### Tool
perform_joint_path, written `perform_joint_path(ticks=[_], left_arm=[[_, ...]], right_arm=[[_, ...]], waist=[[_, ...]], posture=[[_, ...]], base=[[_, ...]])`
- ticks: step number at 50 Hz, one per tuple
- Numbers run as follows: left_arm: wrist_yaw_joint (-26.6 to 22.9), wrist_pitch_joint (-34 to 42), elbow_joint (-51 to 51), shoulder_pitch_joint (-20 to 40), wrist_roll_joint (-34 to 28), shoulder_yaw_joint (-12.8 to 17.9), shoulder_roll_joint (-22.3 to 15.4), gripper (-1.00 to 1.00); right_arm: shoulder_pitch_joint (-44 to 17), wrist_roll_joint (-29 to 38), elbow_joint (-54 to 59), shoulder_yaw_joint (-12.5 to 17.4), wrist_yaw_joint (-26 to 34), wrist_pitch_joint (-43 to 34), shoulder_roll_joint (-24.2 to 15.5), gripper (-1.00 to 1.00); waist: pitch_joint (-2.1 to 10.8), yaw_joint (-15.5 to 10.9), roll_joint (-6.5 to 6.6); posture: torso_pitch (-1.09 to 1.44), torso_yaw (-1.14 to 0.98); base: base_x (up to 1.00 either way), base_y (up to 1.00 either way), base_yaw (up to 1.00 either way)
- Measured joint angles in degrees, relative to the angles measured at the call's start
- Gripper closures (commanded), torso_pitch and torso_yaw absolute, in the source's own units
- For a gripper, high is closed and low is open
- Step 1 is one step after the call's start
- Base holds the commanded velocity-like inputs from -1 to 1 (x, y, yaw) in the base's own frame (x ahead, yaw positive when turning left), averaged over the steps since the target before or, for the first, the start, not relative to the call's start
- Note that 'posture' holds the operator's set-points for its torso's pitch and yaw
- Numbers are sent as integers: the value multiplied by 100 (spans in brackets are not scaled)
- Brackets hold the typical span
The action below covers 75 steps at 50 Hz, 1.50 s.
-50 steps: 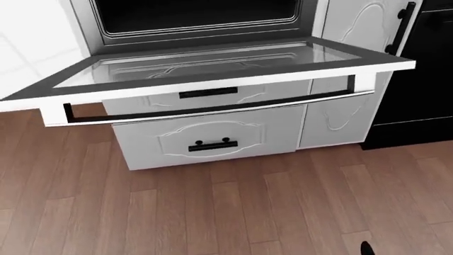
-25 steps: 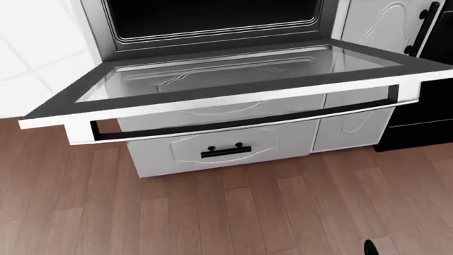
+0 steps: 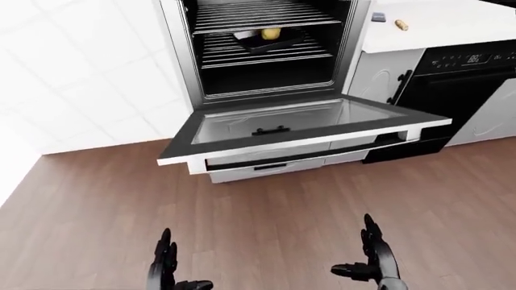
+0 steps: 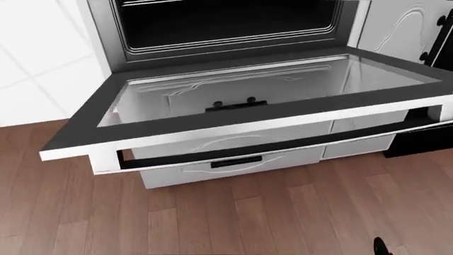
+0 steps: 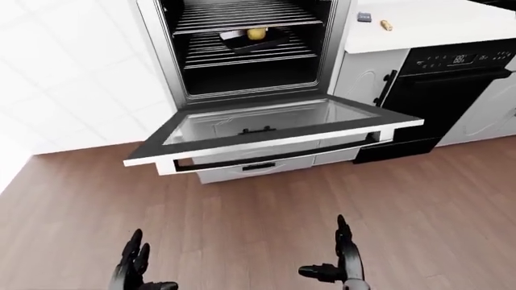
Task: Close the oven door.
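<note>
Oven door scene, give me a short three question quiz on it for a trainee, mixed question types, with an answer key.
1. True or false: the oven door hangs open, lying roughly level.
2. Multiple choice: where is the yellow item on the dark tray? A) on the wood floor B) on a rack inside the oven C) on the white counter.
3. Fill in: the left robot hand and right robot hand are both ____, low in the left-eye view and not touching the door handle.

Key: 1 true; 2 B; 3 open.
</note>
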<state>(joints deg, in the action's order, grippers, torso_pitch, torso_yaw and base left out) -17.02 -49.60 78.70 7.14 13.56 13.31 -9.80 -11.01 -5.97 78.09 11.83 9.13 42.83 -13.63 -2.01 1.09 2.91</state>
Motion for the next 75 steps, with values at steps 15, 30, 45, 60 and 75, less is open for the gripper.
perform_joint_path(ticks=[15,30,45,60,75], left_arm=[[-5,64,23,-55,96,20,-23,-100],[-76,83,22,24,105,58,-59,-100],[-61,141,34,30,125,46,6,-100],[-34,148,50,11,179,131,-132,-100],[-66,154,61,15,79,26,46,-100]], right_arm=[[-3,21,3,-29,22,5,64,-100],[-12,-48,12,20,23,-25,63,-100],[-20,-103,-4,23,64,-61,10,-100],[-15,-54,42,-75,122,-104,173,-100],[5,-121,24,28,58,-87,19,-100]], waist=[[-16,-129,-707],[41,-59,91],[-34,-37,-634],[20,-171,67],[-23,-29,-635]], posture=[[0,0],[0,0],[0,0],[0,0],[0,0]], base=[[10,30,0],[10,32,0],[9,38,0],[8,38,0],[8,38,0]])
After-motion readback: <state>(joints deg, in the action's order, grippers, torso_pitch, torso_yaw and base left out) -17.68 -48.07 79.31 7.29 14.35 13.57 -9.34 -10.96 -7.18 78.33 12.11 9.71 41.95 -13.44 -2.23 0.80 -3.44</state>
